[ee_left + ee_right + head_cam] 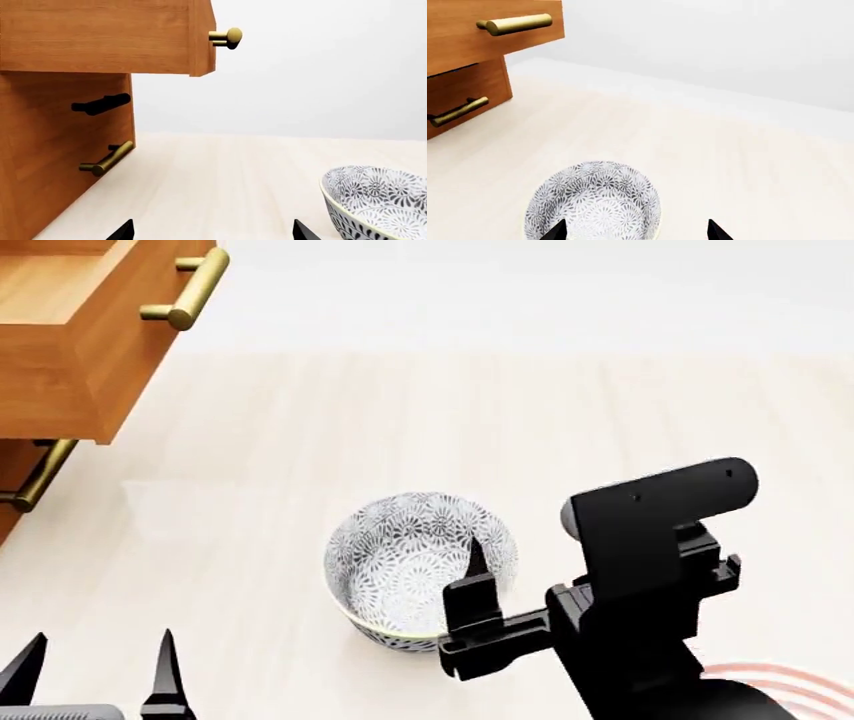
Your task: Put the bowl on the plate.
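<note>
The bowl (407,565), white with a dense grey floral pattern, stands upright on the pale wooden surface, also in the right wrist view (594,202) and the left wrist view (380,202). My right gripper (636,231) is open just above it, one tip over the bowl's inside and the other outside its rim; both of its fingers (473,565) show in the head view. Behind the right arm, a sliver of the plate (790,686) with red rings shows at the near right. My left gripper (96,670) hangs open and empty to the left of the bowl.
A wooden cabinet (54,350) stands at the far left with its upper drawer pulled out, brass handle (187,285) forward. A lower drawer's handle (34,480) sits beneath. Pale tabletop (561,420) stretches beyond the bowl.
</note>
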Available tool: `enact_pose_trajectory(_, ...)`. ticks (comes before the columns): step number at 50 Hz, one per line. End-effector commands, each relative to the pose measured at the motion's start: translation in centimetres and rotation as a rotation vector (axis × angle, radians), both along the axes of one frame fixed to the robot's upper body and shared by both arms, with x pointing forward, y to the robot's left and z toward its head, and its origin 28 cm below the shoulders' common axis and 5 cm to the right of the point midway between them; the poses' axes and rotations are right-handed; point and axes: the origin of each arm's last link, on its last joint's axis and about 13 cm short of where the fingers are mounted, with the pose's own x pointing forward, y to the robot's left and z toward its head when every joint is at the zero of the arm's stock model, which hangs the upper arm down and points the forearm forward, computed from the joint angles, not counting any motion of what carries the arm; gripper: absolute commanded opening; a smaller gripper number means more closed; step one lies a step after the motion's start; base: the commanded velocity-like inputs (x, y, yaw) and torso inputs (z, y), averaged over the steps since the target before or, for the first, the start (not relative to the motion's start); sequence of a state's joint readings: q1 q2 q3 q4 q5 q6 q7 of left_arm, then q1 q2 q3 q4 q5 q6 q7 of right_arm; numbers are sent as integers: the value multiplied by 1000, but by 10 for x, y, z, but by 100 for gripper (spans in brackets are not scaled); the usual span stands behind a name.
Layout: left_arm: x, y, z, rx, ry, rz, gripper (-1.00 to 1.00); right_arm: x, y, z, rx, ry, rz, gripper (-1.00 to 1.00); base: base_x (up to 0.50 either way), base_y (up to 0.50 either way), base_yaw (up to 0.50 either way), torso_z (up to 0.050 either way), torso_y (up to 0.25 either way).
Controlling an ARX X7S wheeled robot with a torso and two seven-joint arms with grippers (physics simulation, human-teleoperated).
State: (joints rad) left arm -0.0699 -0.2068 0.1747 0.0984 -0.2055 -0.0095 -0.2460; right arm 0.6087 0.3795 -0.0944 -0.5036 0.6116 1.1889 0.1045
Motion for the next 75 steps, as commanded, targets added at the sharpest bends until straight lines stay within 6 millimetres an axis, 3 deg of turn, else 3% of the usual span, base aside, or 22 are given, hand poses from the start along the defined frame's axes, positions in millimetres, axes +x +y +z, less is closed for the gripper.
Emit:
enact_pose_trajectory(1,-1,0,3,1,-6,-1,100,12,9,26,-52,47,112,100,0,0,0,0,0)
enact_pose_trajectory(14,-2,1,5,1,-12,-4,100,28,13,49,-97,119,197,100,0,0,0,0,0)
enact_pose_trajectory(37,-2,0,9,1,-17,-5,100,58,25,64,-198,273,276,100,0,0,0,0,0)
enact_pose_trajectory(67,-3,-1,8,0,-18,-12,100,93,54,65,-291,315,325,100,0,0,0,0,0)
enact_pose_trajectory(75,-3,-1,8,1,-21,-13,100,96,61,53,-316,349,351,100,0,0,0,0,0)
